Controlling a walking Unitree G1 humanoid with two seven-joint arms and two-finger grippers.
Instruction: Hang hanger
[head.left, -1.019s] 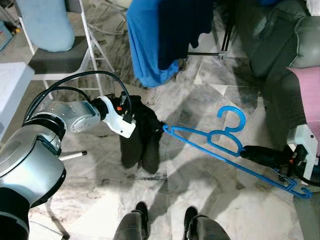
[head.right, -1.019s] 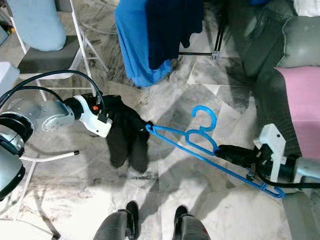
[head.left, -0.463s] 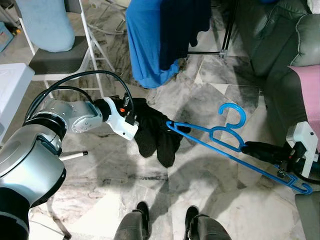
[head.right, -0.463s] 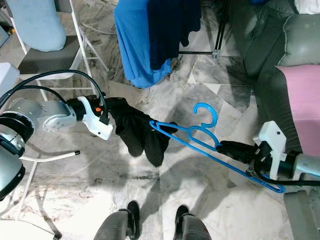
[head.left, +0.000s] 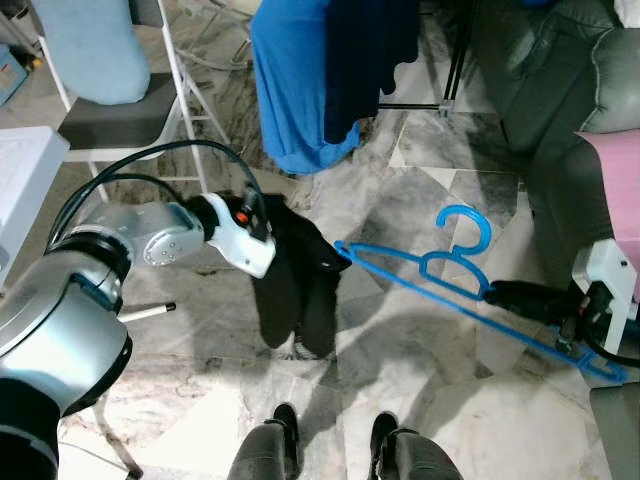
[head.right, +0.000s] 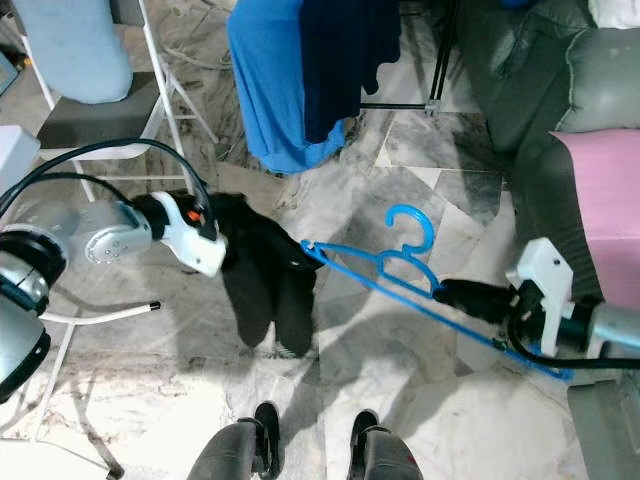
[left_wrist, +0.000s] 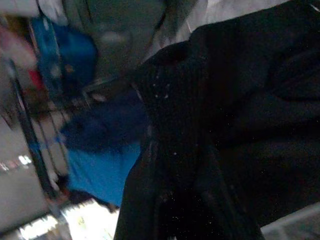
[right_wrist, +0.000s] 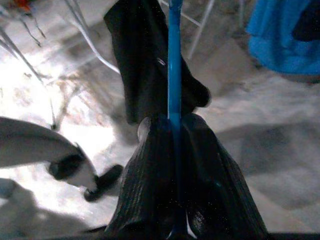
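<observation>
— Reaching in from the right, the right gripper (head.right: 470, 297) clamps its fingers (right_wrist: 150, 185) on the blue hanger's (head.left: 440, 285) bar, above the floor.
— And the left?
— The left gripper (head.left: 270, 225), arm bent inward, grips a black garment (head.left: 295, 290) that hangs down at the hanger's far tip; cloth hides its fingers and that contact.

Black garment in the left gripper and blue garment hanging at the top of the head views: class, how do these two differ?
The black garment is black, while the blue garment is bright blue. The black garment hangs from the left gripper, with the blue hanger tip at its edge; the blue garment hangs from above with a darker navy piece draped over it. Both hang limp above the marble floor.
</observation>
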